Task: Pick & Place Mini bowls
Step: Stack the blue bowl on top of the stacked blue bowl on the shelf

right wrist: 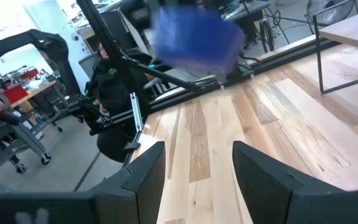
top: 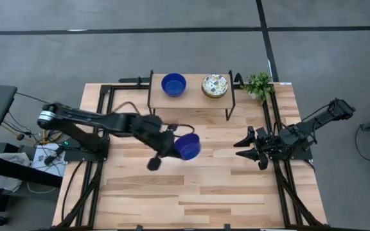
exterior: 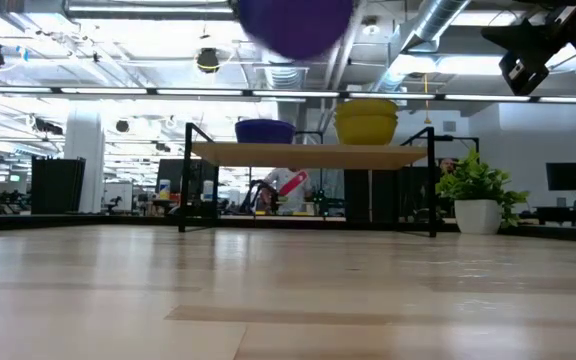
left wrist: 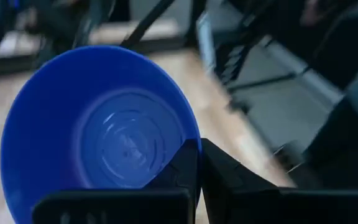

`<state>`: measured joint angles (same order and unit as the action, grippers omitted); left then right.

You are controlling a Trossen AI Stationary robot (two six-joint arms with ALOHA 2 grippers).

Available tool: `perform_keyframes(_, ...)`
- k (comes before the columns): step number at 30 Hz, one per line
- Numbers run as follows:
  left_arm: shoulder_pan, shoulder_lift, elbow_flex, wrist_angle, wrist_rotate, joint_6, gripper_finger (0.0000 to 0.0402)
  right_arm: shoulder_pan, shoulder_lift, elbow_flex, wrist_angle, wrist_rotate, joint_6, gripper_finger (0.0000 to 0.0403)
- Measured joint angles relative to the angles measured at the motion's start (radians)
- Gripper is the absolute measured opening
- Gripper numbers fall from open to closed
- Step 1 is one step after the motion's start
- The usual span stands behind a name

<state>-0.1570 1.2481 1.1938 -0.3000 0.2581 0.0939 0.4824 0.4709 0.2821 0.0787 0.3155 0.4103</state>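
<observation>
Blue bowls (top: 187, 146): two; one held aloft. Floral bowls (top: 214, 86): two.

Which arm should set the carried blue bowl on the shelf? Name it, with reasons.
Left. The left gripper already holds the blue bowl aloft in front of the shelf; the right gripper is open, empty, and off to the side.

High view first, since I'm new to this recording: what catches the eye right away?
The left gripper holds a blue bowl by its rim, raised above the middle of the table. Behind it, a small raised shelf carries a second blue bowl beside two stacked speckled bowls. The right gripper waits open by the table's right edge.
</observation>
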Motion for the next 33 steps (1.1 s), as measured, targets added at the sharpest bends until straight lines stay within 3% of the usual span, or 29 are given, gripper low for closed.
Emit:
perform_keyframes(8, -0.002, -0.087, 0.0, 0.158, 0.249, -0.056, 0.0006, 0.0, 0.0, 0.0, -0.008, 0.0, 0.0, 0.0177)
perform_keyframes(14, 0.002, -0.057, -0.001, 0.176, 0.269, -0.077, 0.0006, 0.0, 0.0, 0.0, -0.014, 0.0, 0.0, 0.0177)
perform_keyframes(16, 0.002, -0.046, -0.002, 0.173, 0.182, -0.077, 0.0006, 0.0, 0.0, 0.0, -0.014, 0.0, 0.0, 0.0178)
perform_keyframes(24, 0.003, -0.052, -0.001, 0.1, -0.398, 0.1, 0.0006, 0.0, 0.0, 0.0, -0.014, 0.0, 0.0, 0.0176)
perform_keyframes(33, 0.047, -0.092, -0.001, 0.106, -0.755, 0.354, 0.0006, 0.0, 0.0, 0.0, -0.014, 0.0, 0.0, 0.0176)
